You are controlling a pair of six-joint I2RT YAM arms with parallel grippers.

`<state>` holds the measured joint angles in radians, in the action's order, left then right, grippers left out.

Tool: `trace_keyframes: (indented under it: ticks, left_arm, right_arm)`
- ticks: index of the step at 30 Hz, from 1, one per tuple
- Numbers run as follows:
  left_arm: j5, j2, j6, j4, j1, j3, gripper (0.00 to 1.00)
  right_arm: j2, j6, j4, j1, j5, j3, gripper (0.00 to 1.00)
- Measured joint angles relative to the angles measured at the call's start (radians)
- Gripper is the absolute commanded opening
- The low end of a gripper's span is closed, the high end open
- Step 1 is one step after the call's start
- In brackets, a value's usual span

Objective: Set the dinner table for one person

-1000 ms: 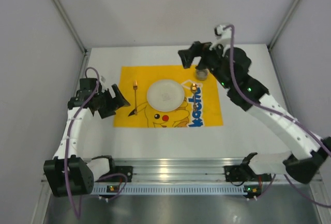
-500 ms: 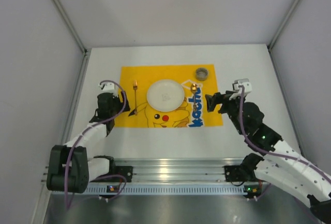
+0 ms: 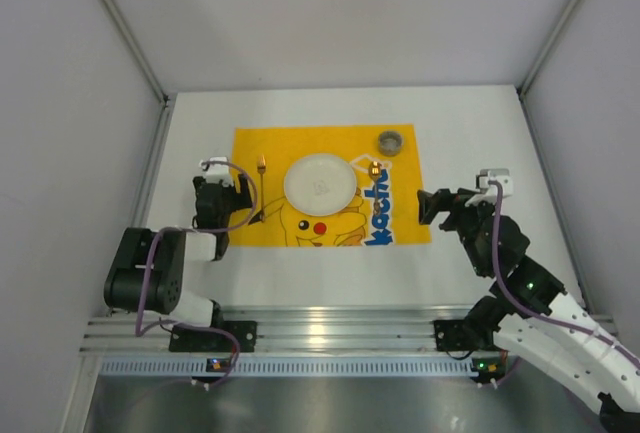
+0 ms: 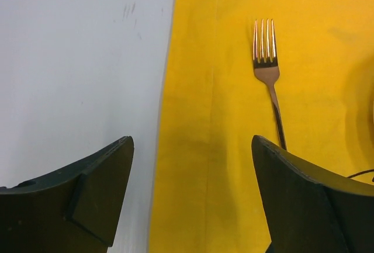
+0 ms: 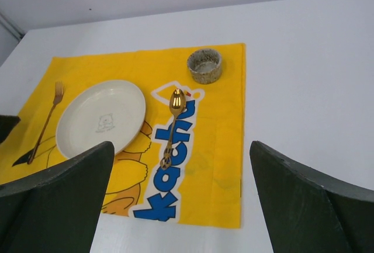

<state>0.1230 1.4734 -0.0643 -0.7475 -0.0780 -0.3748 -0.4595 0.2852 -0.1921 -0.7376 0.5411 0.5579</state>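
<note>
The white dinner table carries a yellow cartoon mat. On the mat lie a gold fork at the left, a white plate in the middle, a gold spoon to its right and a small grey cup at the far right corner. My left gripper is open and empty, low over the mat's left edge; the fork lies ahead of it. My right gripper is open and empty, just right of the mat, facing the plate, spoon and cup.
A ribbed aluminium rail runs along the near edge with both arm bases on it. Grey walls enclose the table at the back and both sides. Bare white tabletop lies right of the mat.
The right arm has drawn back toward its base. The right gripper left the cup at the far right of the mat and now hangs beside the mat's right edge. The left gripper came down low at the mat's left edge.
</note>
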Motion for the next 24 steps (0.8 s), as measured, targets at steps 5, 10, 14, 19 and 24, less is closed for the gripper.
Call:
trace_keyframes:
  ticks: [5,10,14,19,24]
  left_arm:
    - [-0.027,0.090,0.040,-0.226,0.019,0.109,0.90]
    - [-0.018,0.113,0.041,-0.283,0.024,0.090,0.98]
    - [-0.010,0.113,0.041,-0.299,0.025,0.085,0.98]
    - [-0.005,0.113,0.041,-0.299,0.025,0.085,0.98]
    - [-0.002,0.113,0.040,-0.300,0.026,0.085,0.98]
  right_arm:
    - [0.008,-0.001,-0.014,0.000,0.008,-0.006,1.00]
    - [0.037,-0.051,-0.019,0.000,0.021,-0.052,1.00]
    - [-0.020,-0.135,-0.040,0.000,0.093,-0.059,1.00]
    - [-0.045,-0.281,0.013,0.010,0.201,-0.111,1.00]
    - [0.029,-0.416,0.153,0.084,0.085,-0.315,1.00]
